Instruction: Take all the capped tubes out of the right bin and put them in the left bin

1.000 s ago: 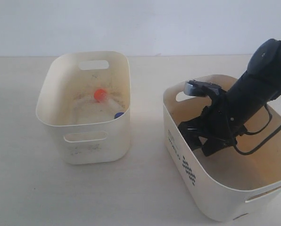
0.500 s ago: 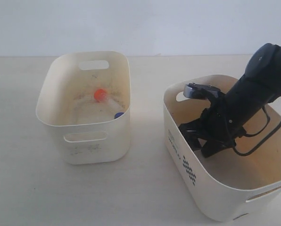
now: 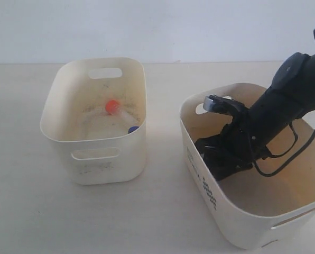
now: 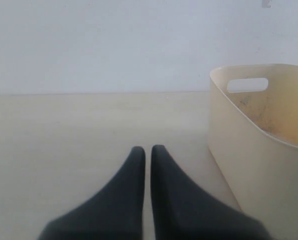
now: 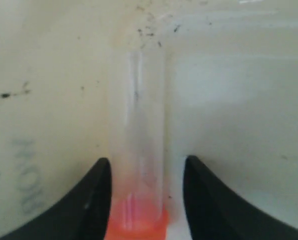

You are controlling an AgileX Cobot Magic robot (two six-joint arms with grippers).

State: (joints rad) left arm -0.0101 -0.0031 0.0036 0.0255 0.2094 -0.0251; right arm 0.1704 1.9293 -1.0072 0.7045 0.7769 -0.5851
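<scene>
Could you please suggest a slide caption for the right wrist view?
Open right gripper straddling an orange-capped clear tube inside the right bin.

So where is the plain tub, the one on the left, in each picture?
Exterior view: the left bin stands on the left, apart from the right bin.
Left wrist view: it is partly cut off by the frame, beside the shut left pincer.
Right wrist view: not in it.
Shared landmark: its far oval handle slot.
</scene>
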